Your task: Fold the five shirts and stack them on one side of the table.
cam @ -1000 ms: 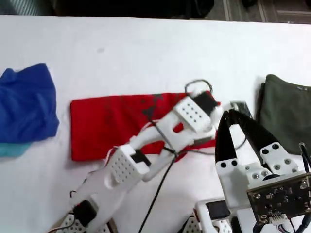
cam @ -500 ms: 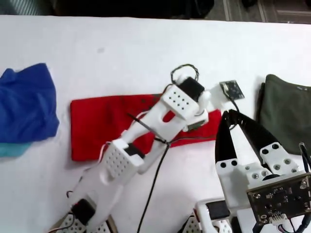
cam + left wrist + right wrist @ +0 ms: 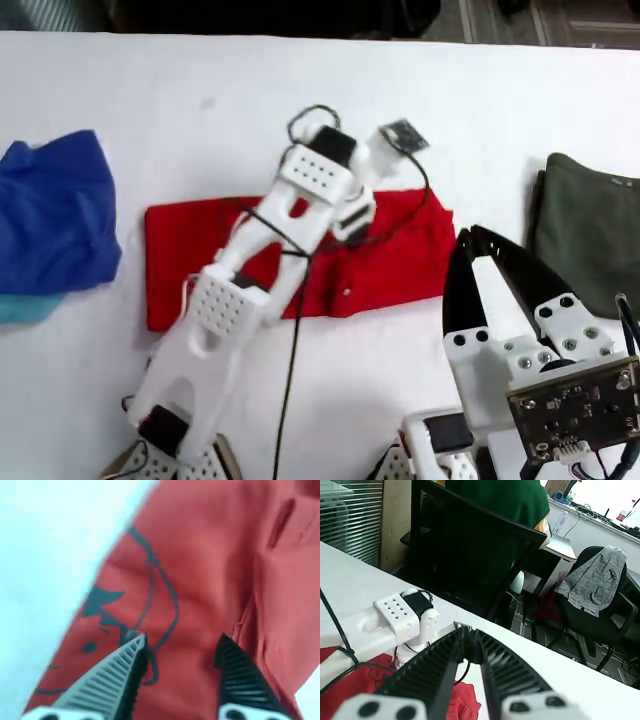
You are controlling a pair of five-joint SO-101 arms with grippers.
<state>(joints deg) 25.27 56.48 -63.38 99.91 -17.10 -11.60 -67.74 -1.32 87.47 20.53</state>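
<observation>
Right claw (image 3: 471,235): nearest to the camera, just off the red shirt's right end. Its black fingers are pressed together at the tips, with nothing between them.
Right claw, own view (image 3: 469,630): the two ribbed fingers meet in a point above the surface, with the left arm's white wrist just past them.
Left arm (image 3: 225,305): reaches from the near edge slantwise over the red shirt, a black cable (image 3: 293,345) running along it.
Left claw (image 3: 180,642): spread wide low over the red shirt and pinching nothing. The pale finger's tip lies over a dark printed drawing and the black finger's tip beside a fold. I cannot tell whether the tips touch the cloth.
Red shirt (image 3: 190,255): folded into a long band, flat in the middle of the surface, with its long side running left to right.
Blue shirt (image 3: 55,215): well to the left of the red shirt, a rumpled heap at the surface's left edge.
Teal cloth (image 3: 20,308): peeks out from under the blue shirt's near side.
Dark green shirt (image 3: 590,230): to the right of the red shirt, apart from it, past the right claw.
Surface (image 3: 200,100): white and bare beyond the red shirt's far edge.
Chair (image 3: 470,545): black, standing past the surface's far edge.
</observation>
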